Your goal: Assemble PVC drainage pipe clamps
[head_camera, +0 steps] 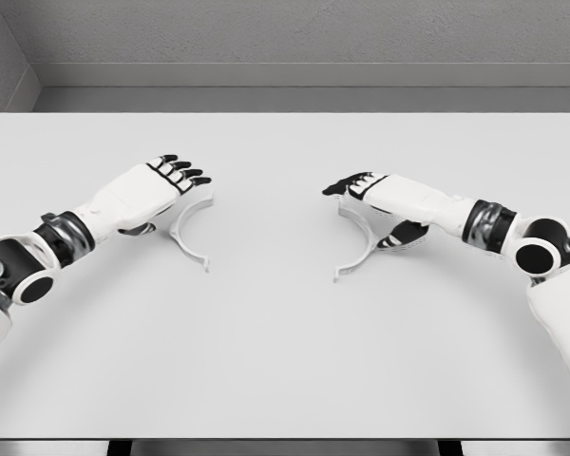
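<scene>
Inspection taken from the room, reading left to right, with the white table (285, 361) as the reference.

Left side: the left hand (157, 185) sits over the table's left half, fingers extended forward and only lightly bent, gripping nothing that can be seen. Just beside and partly beneath it lies the left clamp half (192, 233), a white curved piece resting flat on the table. Its bow bulges toward the table's left edge and its open side faces the table's centre. Whether the palm touches it cannot be told.

Centre: bare table separates the two pieces, which lie well apart.

Right side: the right clamp half (359, 249) rests flat on the table's right half, its bow bulging toward the right edge, so the two open sides face each other. The right hand (380, 195) lies over its upper end, fingers stretched toward the table's centre, thumb tucked below. A firm hold is not evident; it reads as relaxed.

Assessment: assembly is not yet begun. Judged best practice for the grasp is to seat fingers on each bow's outer curve, leaving the end tabs free. The halves should be kept level and the mating ends squared before closing the gap; a tilted piece would likely slip or mismate.
</scene>
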`<state>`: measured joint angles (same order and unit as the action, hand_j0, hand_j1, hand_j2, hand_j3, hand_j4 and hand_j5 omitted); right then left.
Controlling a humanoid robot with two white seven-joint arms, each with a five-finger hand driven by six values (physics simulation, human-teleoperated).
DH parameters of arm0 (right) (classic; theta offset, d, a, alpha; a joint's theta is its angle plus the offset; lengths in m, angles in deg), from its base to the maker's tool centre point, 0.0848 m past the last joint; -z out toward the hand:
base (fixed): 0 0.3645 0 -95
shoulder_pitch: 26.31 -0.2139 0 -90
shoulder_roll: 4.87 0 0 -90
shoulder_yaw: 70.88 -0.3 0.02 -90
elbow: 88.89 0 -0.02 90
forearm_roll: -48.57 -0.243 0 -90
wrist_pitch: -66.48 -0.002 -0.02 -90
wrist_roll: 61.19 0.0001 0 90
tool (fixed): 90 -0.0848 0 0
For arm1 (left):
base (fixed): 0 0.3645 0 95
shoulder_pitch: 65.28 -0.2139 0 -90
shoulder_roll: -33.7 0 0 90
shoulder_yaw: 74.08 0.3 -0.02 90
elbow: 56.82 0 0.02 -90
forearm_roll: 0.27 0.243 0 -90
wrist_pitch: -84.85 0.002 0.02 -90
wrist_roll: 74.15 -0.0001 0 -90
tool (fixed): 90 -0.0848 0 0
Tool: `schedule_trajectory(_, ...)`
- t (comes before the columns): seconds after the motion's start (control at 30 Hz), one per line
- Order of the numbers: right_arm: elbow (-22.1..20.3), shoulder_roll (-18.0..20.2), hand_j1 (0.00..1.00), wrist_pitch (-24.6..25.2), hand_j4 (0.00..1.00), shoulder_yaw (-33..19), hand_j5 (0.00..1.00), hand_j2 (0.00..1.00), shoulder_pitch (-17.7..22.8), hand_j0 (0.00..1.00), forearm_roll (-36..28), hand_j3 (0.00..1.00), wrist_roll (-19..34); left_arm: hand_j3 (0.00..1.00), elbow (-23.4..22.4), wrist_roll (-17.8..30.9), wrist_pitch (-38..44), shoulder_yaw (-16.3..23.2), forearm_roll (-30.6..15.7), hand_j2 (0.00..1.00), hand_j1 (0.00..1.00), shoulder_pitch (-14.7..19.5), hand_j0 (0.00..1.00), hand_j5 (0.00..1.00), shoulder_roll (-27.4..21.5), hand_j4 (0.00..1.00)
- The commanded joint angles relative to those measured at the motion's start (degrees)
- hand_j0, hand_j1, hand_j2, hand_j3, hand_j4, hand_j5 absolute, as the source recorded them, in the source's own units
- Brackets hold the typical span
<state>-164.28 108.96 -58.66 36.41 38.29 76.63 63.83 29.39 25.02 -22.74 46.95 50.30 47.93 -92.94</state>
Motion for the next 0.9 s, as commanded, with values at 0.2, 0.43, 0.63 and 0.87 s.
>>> schedule_trajectory(0.2, -0.1, -1.3, 1.0, 0.1, 1.0, 1.1, 1.0, 1.0, -0.5, 1.0, 0.6, 1.0, 0.0, 1.0, -0.3, 0.1, 0.0, 0.3, 0.0, 1.0, 1.0, 0.2, 1.0, 1.0, 1.2, 1.0)
schedule_trajectory(0.43, -0.4, -1.2, 1.0, 0.1, 1.0, 1.6, 1.0, 1.0, -0.4, 1.0, 0.5, 1.0, 0.0, 1.0, -0.3, 0.2, 0.0, 0.6, 0.0, 1.0, 1.0, 0.2, 1.0, 1.0, 1.6, 1.0)
schedule_trajectory(0.63, -1.0, -0.9, 1.0, 0.1, 1.0, 1.5, 1.0, 1.0, 0.0, 1.0, 0.1, 1.0, 0.0, 1.0, -0.3, 0.2, 0.0, 0.7, 0.3, 1.0, 1.0, 0.2, 1.0, 1.0, 2.4, 1.0)
schedule_trajectory(0.87, -8.0, 2.4, 1.0, 0.1, 1.0, 1.0, 1.0, 1.0, 2.8, 1.0, -0.4, 1.0, 0.0, 1.0, -0.3, 0.2, -0.1, 0.8, 0.3, 1.0, 1.0, 0.2, 1.0, 1.0, 2.9, 1.0)
